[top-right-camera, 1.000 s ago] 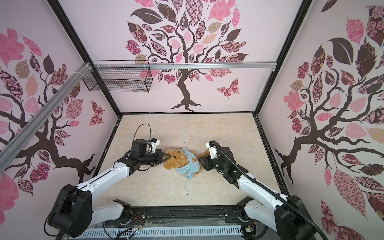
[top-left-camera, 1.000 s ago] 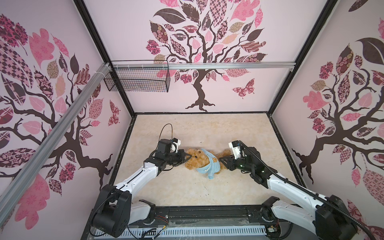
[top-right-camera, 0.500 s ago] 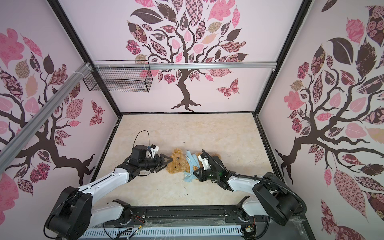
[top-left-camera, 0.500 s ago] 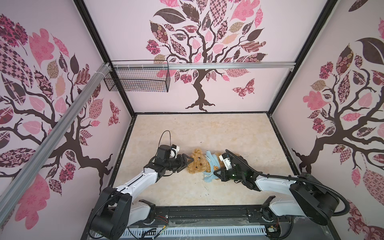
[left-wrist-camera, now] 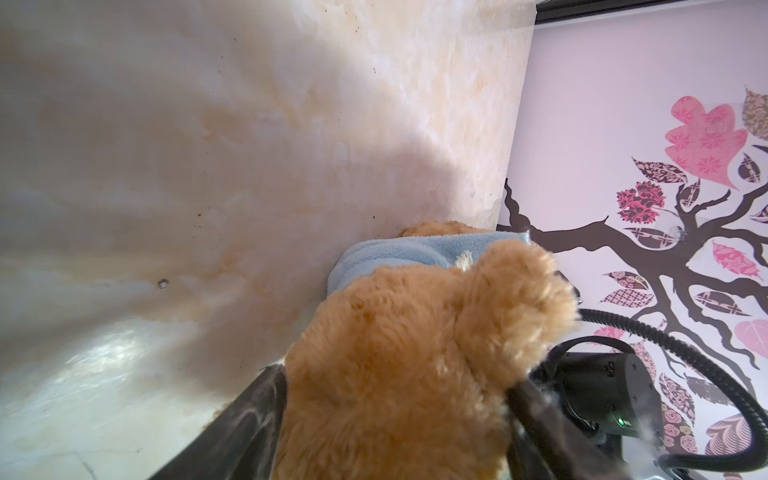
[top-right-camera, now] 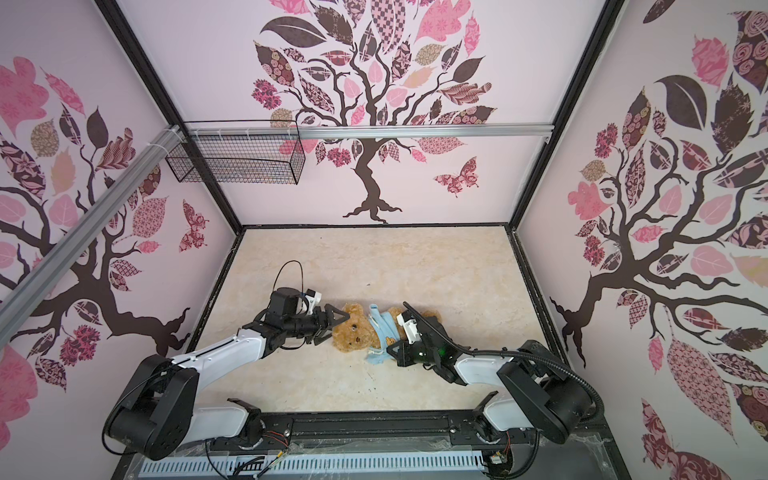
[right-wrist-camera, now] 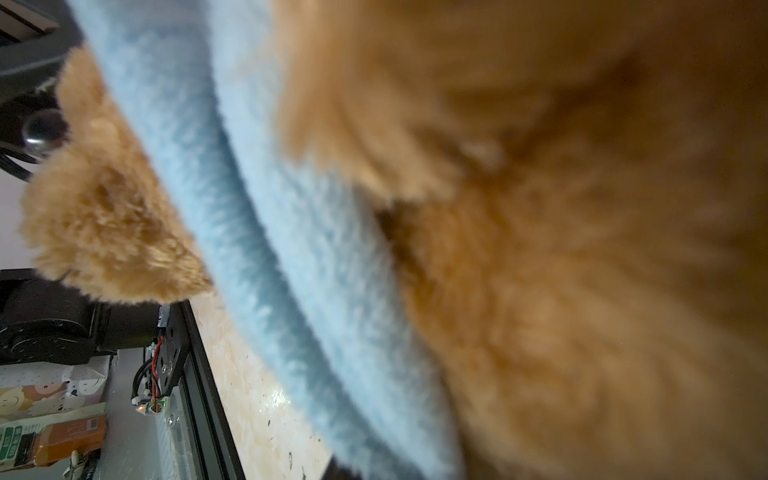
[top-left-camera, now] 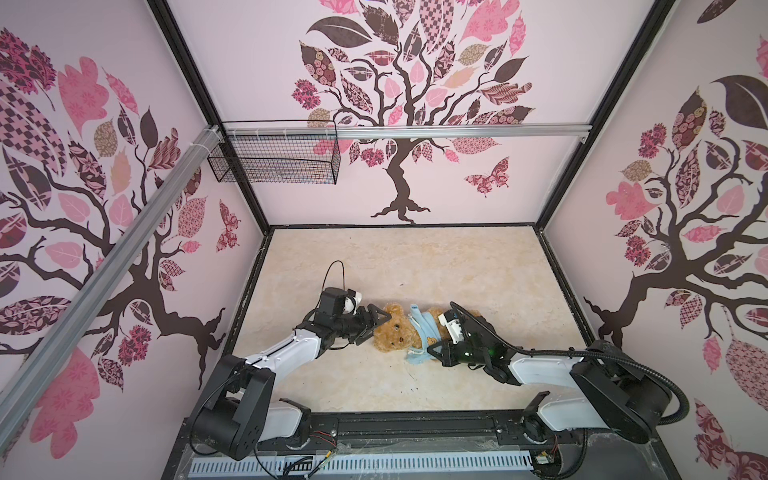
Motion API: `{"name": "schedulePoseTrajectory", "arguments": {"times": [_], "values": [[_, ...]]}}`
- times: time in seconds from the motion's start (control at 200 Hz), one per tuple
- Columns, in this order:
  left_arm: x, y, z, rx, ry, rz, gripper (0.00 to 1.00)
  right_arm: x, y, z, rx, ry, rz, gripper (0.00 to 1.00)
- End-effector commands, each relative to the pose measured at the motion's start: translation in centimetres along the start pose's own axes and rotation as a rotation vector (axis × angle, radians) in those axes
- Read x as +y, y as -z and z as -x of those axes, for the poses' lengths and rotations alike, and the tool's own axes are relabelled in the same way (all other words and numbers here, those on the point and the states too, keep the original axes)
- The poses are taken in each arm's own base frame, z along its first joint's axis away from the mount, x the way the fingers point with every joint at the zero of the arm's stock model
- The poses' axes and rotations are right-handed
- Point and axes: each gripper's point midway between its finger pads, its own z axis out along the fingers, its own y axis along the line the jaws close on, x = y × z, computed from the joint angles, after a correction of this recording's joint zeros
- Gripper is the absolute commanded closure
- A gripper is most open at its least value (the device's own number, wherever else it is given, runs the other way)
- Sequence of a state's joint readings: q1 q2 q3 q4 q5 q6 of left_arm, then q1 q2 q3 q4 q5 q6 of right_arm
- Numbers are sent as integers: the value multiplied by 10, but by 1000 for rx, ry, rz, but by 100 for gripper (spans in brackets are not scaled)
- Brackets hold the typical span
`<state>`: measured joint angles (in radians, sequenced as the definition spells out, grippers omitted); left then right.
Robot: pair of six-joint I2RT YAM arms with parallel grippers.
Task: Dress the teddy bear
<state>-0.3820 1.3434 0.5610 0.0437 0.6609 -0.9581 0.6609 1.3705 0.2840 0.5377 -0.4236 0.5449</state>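
1. Left gripper (top-left-camera: 371,324) has released, jaws wide around golden-brown curly plush teddy bear's (top-left-camera: 395,332) head.
2. Right gripper (top-left-camera: 433,352) I've clamped on bear's light blue fleece shirt (top-left-camera: 424,328) hem.
3. Bear lies between them.

Inside a robotics lab's test cell: black frame posts (top-left-camera: 568,174), walls papered with pink tree decals (top-left-camera: 401,183), an aluminium rail (top-left-camera: 457,132), a wire basket (top-left-camera: 274,162), and robot arms (top-left-camera: 286,353) on a marbled tabletop (top-left-camera: 415,257).
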Motion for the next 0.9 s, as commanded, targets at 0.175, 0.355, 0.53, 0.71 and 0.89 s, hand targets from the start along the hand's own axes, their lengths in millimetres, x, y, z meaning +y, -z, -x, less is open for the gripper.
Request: {"name": "schedulePoseTrajectory", "arguments": {"times": [0.175,0.355,0.53,0.71,0.89], "values": [[-18,-17,0,52,-94,-23,59,-2,6,5,32,78,-77,88],[-27,-10,6,2,-186,-33,92,26,45,39,-58,168,-70,66],[-43,0,6,-15,-286,-54,100,42,86,87,-197,80,30,56],[-48,3,4,-30,-332,-44,100,49,72,103,-167,5,88,67],[-46,2,3,-25,-326,-37,100,51,58,103,-154,-11,109,71]]}}
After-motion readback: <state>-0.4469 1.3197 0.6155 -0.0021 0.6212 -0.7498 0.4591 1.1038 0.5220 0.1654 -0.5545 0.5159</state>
